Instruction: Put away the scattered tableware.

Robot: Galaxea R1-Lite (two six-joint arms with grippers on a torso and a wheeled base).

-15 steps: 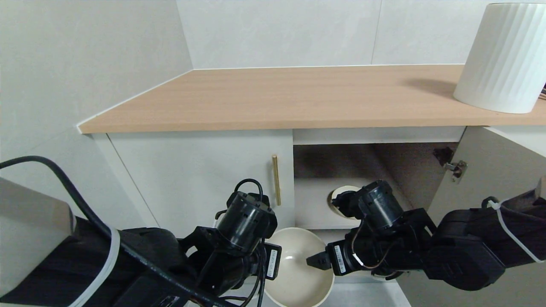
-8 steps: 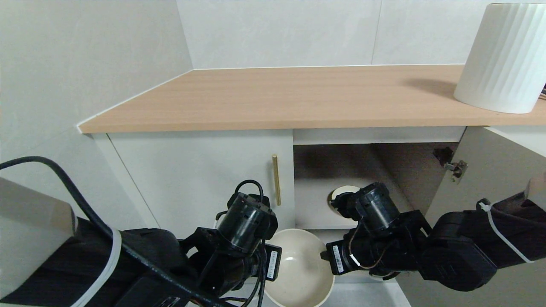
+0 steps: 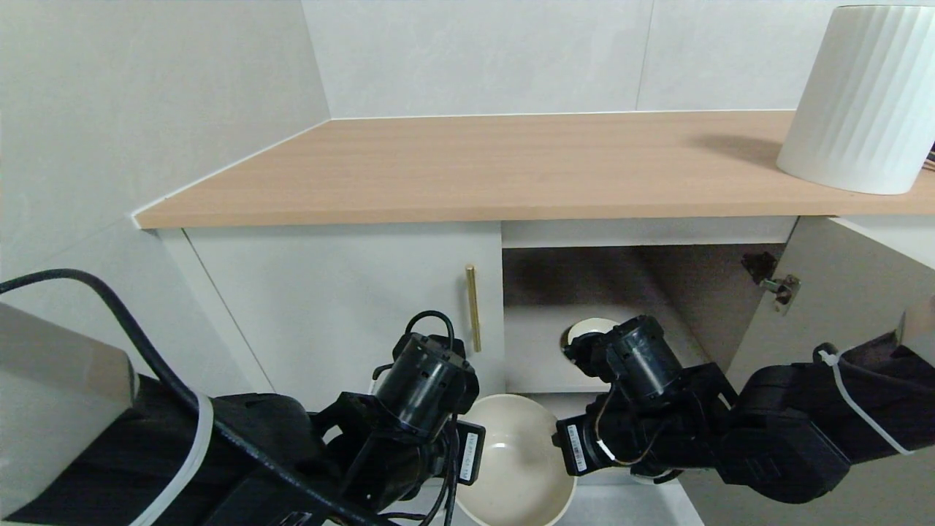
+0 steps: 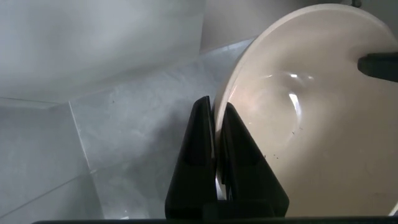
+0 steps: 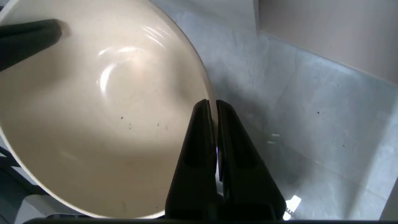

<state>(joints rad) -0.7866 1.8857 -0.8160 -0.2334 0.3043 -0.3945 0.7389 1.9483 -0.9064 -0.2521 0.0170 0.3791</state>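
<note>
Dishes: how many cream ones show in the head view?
2. A bowl, its rim pinched by the left end effector and right end effector; a dish inside the open cabinet, partly hidden. Others may be hidden.

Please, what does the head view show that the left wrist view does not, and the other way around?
From the head view: the wooden counter, the white ribbed container on it, the open cabinet with a pale round dish inside, and a brass handle. From the left wrist view: the left gripper shut on the bowl's rim, seen close. In both: the bowl and the right gripper at its opposite rim.
</note>
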